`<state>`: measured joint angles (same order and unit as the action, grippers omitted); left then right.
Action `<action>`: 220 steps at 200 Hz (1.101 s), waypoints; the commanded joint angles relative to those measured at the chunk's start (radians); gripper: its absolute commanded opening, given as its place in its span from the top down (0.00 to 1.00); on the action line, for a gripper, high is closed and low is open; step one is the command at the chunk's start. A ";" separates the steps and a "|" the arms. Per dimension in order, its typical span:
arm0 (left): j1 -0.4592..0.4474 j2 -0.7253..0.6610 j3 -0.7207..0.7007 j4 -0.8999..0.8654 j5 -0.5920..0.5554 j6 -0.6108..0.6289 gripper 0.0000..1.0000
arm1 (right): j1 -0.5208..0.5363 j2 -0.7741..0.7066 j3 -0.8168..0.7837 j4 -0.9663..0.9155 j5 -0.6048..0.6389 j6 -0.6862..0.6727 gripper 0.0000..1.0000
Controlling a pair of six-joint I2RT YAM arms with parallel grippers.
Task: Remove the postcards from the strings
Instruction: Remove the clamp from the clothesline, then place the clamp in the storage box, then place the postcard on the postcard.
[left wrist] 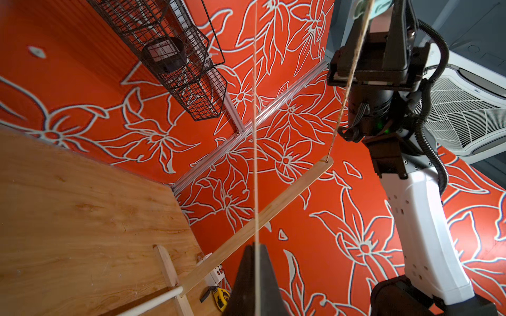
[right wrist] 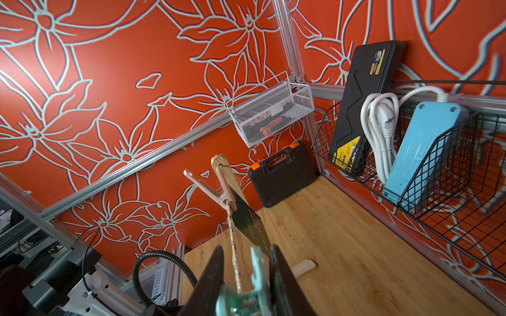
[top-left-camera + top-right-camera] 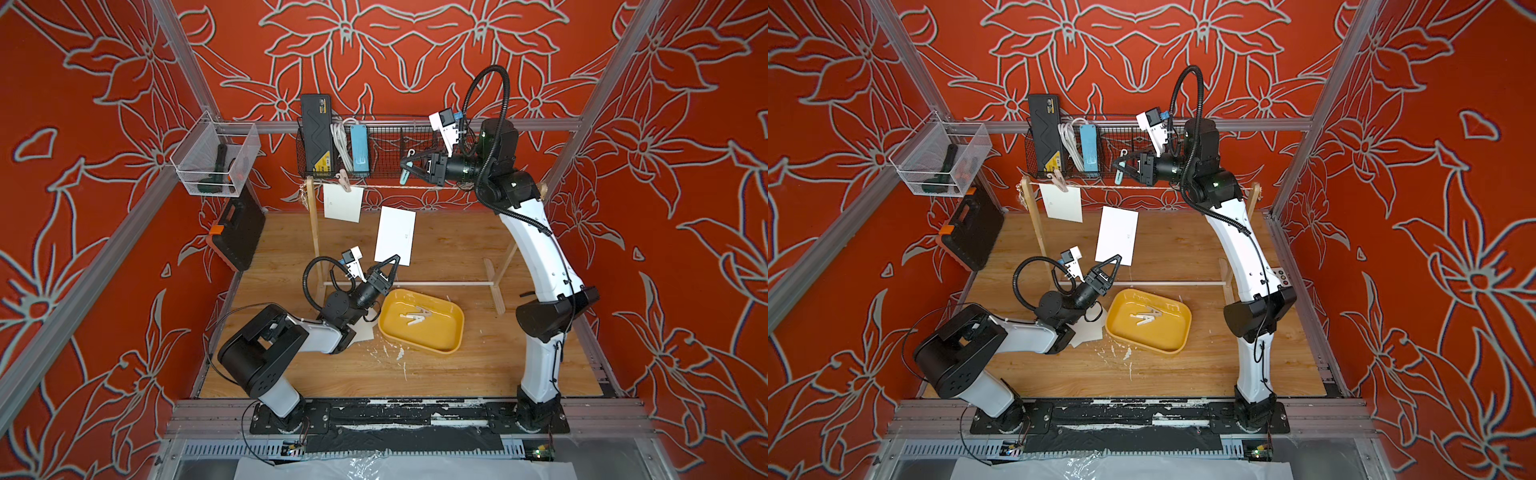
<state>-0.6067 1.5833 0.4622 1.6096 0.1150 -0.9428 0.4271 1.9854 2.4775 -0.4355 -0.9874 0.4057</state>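
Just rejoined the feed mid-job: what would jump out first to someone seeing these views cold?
A white postcard held aloft mid-table by its lower corner in the left gripper. Behind it, the right gripper pinches a teal clothespin up by the string, where a second postcard hangs under a pink clothespin at the left end.

Both top views look steeply down from high in front over the whole table [image 3: 436, 374], the left wrist camera looks up at the string [image 1: 337, 123] from below, the right close along it (opposite ways), both catching the basket [image 1: 202, 93].
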 commanded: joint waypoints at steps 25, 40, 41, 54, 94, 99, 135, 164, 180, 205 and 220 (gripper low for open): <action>0.002 -0.079 -0.106 0.222 -0.010 -0.001 1.00 | 0.002 -0.064 -0.009 0.028 0.022 -0.027 0.72; 0.001 -0.106 -0.143 0.211 -0.023 0.005 1.00 | 0.001 -0.078 -0.023 0.022 0.031 -0.037 0.72; 0.001 -0.108 -0.146 0.210 -0.024 0.005 1.00 | 0.001 -0.079 -0.025 0.022 0.031 -0.038 0.72; 0.002 -0.140 -0.172 0.187 -0.023 0.017 1.00 | 0.001 -0.097 -0.048 0.029 0.030 -0.041 0.72; 0.002 -0.361 -0.262 -0.104 -0.038 0.069 1.00 | 0.001 -0.225 -0.221 0.104 0.023 -0.033 0.72; 0.002 -0.397 -0.275 -0.150 -0.046 0.077 1.00 | 0.001 -0.246 -0.249 0.114 0.023 -0.036 0.72; 0.004 -0.674 -0.363 -0.430 -0.102 0.133 1.00 | 0.001 -0.344 -0.364 0.115 0.033 -0.062 0.72; 0.005 -0.849 -0.414 -0.588 -0.124 0.144 1.00 | 0.001 -0.410 -0.459 0.138 0.041 -0.064 0.72; 0.008 -0.935 -0.428 -0.681 -0.149 0.131 1.00 | 0.001 -0.438 -0.503 0.140 0.045 -0.065 0.72; 0.010 -1.008 -0.420 -0.812 -0.165 0.125 1.00 | 0.001 -0.492 -0.587 0.159 0.053 -0.065 0.71; 0.009 -1.018 -0.416 -0.869 -0.172 0.124 1.00 | 0.001 -0.522 -0.641 0.159 0.060 -0.075 0.71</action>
<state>-0.6025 0.5884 0.0319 0.9031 -0.0277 -0.8261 0.4267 1.5089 1.9007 -0.3103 -0.9470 0.3504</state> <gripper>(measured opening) 0.047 0.288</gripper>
